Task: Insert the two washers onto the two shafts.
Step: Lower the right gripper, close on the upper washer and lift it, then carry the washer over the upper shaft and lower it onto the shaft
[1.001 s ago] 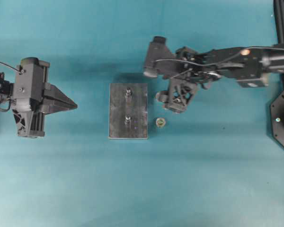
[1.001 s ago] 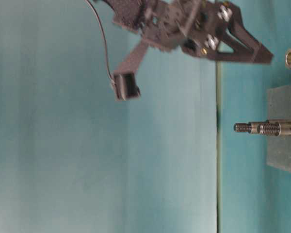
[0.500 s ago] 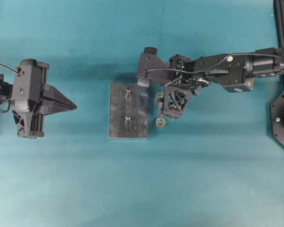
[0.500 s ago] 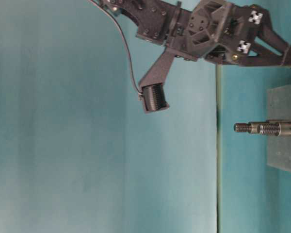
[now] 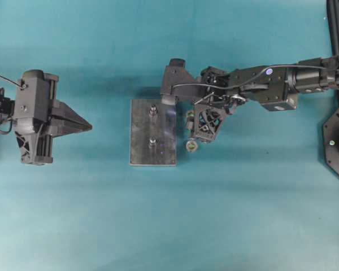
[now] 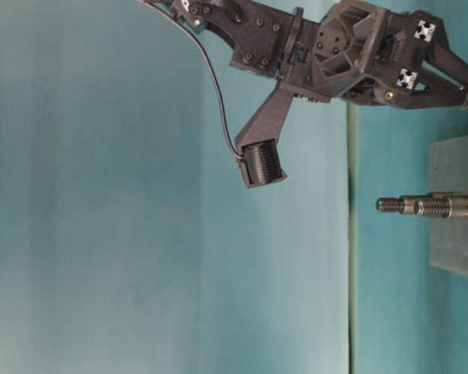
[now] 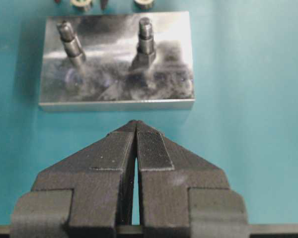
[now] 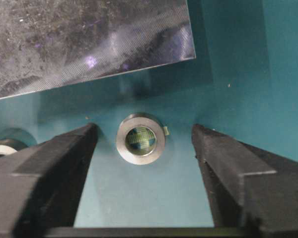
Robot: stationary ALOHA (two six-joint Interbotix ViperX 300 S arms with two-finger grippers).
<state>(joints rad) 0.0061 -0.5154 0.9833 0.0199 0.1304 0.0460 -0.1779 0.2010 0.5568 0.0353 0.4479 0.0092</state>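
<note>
1. The washer (image 8: 140,138) lies flat on the cloth (image 5: 243,214), between the right gripper's (image 8: 144,148) spread jaws and just off the plate (image 8: 89,34) edge.
2. It looks small, rigid and smooth metal; likely light and prone to skidding, so pinching across its outer rim seems best.
3. A second washer (image 8: 0,148) sits nearby, beyond one jaw.
4. The right gripper is unclenched, holding nothing.
5. Two shafts (image 7: 69,39) stand upright on the plate, both bare.
6. The left gripper (image 7: 135,130) is clenched, empty, well apart from the plate. No containers present.
</note>
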